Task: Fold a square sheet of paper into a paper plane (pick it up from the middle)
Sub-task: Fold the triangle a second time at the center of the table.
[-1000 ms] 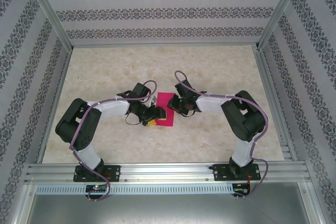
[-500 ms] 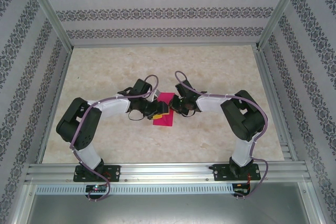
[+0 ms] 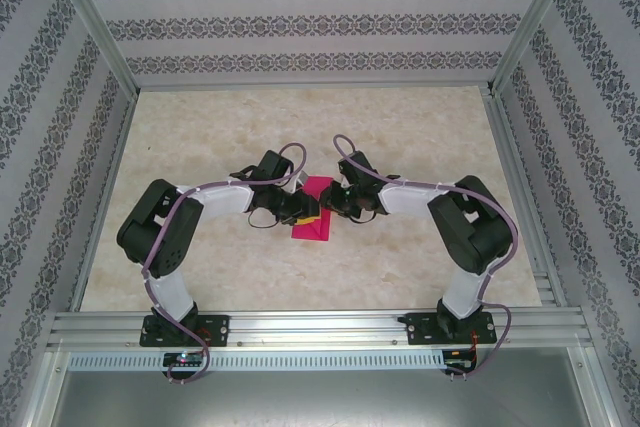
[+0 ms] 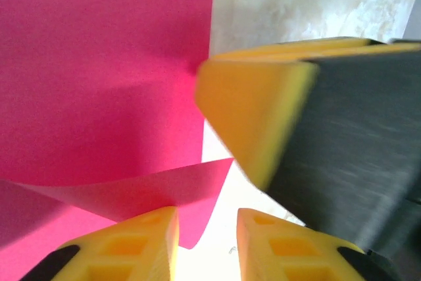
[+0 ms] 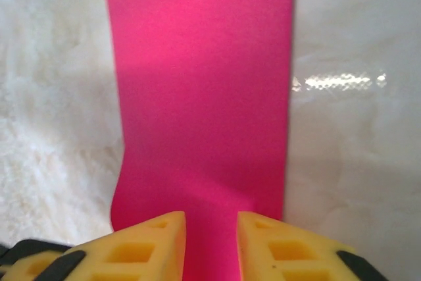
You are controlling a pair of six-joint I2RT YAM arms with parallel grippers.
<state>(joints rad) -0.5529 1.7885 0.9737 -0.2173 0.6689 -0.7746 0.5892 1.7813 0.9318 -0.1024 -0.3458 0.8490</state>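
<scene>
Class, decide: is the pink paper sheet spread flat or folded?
Partly folded: the left wrist view shows one edge flap bent over the rest of the pink paper sheet.

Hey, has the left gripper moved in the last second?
Yes. The left gripper has shifted right and slightly away from the near rail, further over the pink paper.

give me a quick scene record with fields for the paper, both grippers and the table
paper: pink sheet lying on the table, one layer lifted beside the left gripper
left gripper: narrow gap between its fingers, at the paper's edge
right gripper: narrow gap, paper showing between its fingers
table: pale marbled top
plane: not yet formed
</scene>
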